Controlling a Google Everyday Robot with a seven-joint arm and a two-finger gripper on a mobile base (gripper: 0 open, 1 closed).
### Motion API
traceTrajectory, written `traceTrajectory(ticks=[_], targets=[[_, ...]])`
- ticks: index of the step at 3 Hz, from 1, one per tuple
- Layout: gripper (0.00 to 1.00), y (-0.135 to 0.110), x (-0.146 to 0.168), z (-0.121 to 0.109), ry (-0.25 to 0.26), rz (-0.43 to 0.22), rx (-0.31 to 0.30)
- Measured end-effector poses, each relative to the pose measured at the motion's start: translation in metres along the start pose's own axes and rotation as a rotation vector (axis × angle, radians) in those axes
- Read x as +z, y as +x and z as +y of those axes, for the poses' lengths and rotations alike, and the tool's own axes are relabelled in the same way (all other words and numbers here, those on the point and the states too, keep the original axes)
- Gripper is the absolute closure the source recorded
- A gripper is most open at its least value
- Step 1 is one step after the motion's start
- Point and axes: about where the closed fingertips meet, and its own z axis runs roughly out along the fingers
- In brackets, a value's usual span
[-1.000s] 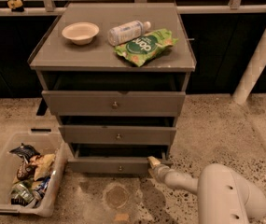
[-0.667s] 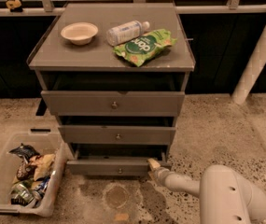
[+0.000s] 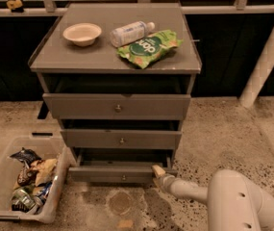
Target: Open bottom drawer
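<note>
You get one view, high and fairly near, looking down at the cabinet front; the gripper sits lower right.

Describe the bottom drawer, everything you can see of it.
The bottom drawer is the lowest and shortest of three fronts on the grey cabinet: a plain matte grey panel with a small round metal knob at its centre. It sits level just above the speckled floor, with its dark open interior visible above the front; it stands partway out. The gripper is at the right end of its top edge, apparently touching it.
</note>
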Motion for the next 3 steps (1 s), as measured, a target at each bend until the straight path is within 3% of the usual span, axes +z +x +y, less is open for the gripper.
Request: traceTrajectory(ticks=[3], targets=[[1.00, -0.007, -0.009, 0.005, -0.017, -0.013, -0.003]])
